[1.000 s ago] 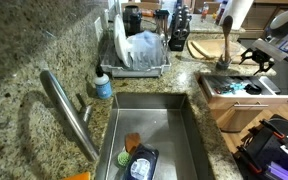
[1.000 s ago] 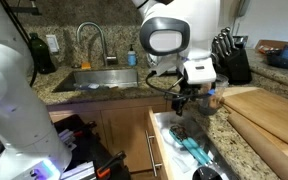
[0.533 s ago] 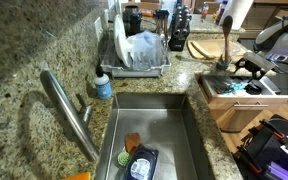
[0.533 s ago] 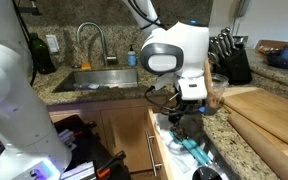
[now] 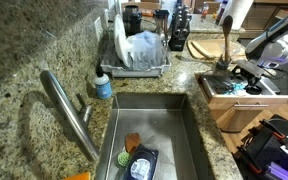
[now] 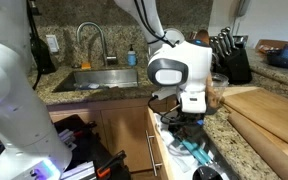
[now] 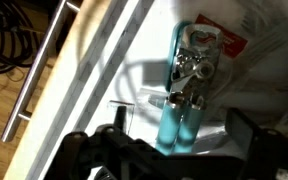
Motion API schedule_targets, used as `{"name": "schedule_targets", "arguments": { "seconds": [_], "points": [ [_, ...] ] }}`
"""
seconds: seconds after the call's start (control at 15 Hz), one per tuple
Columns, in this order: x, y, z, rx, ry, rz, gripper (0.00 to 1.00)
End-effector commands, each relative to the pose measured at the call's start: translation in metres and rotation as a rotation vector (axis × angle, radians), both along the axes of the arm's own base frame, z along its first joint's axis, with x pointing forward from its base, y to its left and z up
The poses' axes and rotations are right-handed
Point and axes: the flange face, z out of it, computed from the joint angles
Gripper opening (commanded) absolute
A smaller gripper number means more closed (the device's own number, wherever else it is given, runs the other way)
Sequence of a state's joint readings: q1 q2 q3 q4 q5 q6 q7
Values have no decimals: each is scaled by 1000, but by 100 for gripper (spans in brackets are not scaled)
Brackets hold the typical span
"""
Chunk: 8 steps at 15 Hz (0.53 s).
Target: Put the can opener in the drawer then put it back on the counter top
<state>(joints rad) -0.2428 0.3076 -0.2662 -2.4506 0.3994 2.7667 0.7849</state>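
Observation:
The can opener (image 7: 184,95) has teal handles and a metal head. It lies inside the open drawer (image 7: 94,70) on white and clear packets. In the wrist view my gripper (image 7: 174,152) is open, one finger on each side of the teal handles, close above them. In both exterior views my gripper (image 5: 240,76) (image 6: 187,128) hangs low over the drawer (image 5: 210,92) (image 6: 158,140), with teal (image 5: 231,88) (image 6: 191,150) showing under it. Whether the fingers touch the handles I cannot tell.
The drawer's bar handle (image 7: 39,75) sticks out from its front face. A sink (image 5: 149,125) with faucet (image 5: 69,110), a soap bottle (image 5: 103,85) and a dish rack (image 5: 139,50) are to one side. A knife block (image 6: 229,58) and cutting board (image 6: 259,110) stand on the counter.
The arm has bent over and lowered my gripper from above the counter edge down into the drawer, over the can opener.

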Motion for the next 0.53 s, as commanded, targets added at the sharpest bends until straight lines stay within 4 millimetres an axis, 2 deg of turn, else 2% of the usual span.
{"name": "schedule_targets", "arguments": {
  "seconds": [0.0, 0.13, 0.27, 0.47],
  "points": [
    [3, -2, -6, -1, 11, -8, 100],
    [8, -4, -12, -5, 18, -13, 100],
    [16, -6, -33, 0, 59, -43, 100],
    [26, -3, -49, 30, 66, -55, 100]
  ]
}}
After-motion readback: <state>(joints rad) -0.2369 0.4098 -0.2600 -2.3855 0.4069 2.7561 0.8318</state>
